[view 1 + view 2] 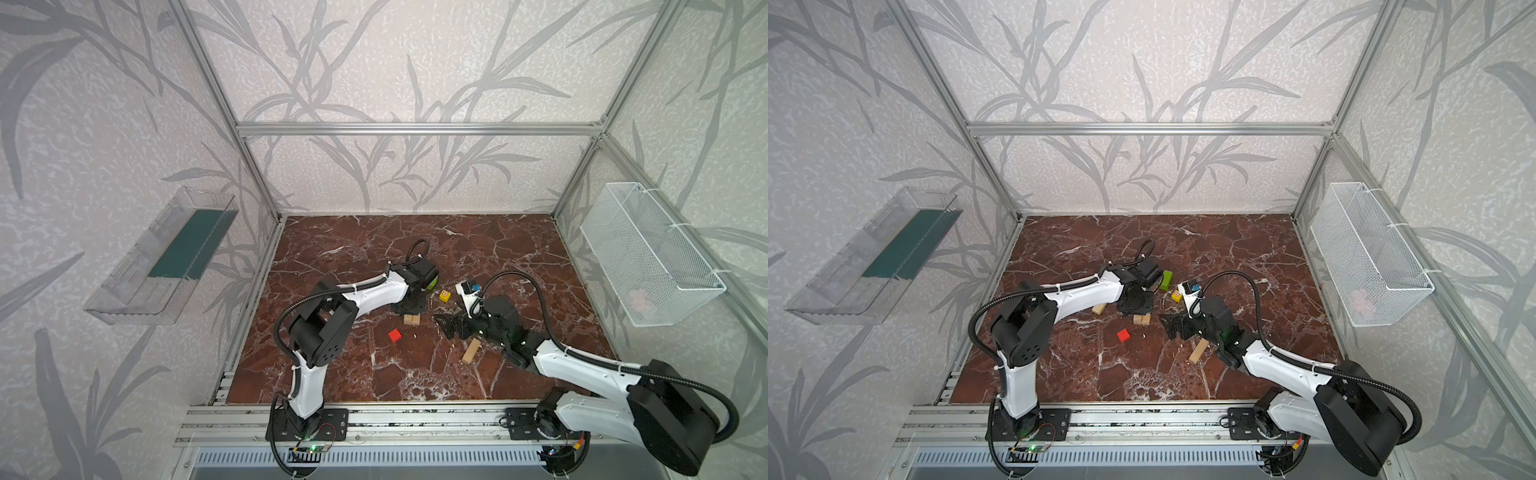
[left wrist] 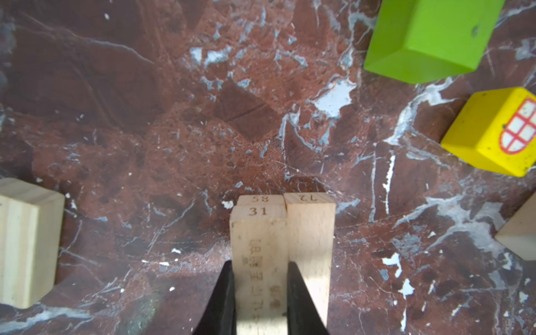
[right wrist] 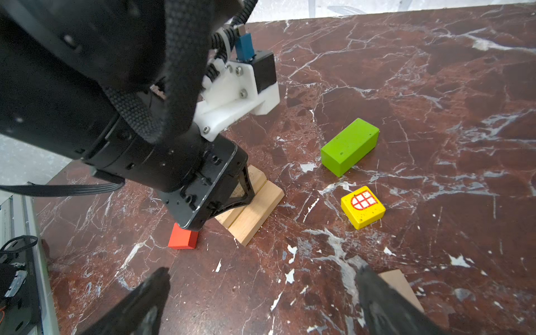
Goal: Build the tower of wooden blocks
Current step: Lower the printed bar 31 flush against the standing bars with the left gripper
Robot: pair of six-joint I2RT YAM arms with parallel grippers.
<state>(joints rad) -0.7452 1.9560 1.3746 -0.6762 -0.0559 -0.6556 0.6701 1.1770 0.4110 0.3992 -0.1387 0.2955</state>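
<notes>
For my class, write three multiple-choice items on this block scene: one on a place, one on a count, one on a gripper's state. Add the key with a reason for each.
1. Where does the red cube lie?
A) on the bare table
B) on top of another block
C) inside a bowl

2. How many of the blocks are painted?
A) two
B) three
C) five

3. The left gripper is:
A) wide open
B) shut on a wood plank
C) shut on a painted block

Key:
1 A: in both top views the marble shows all round the cube.
2 B: only the green bar, the yellow cube and the red cube are painted.
3 B: in the left wrist view its jaws press both sides of the plank marked 31.
</notes>
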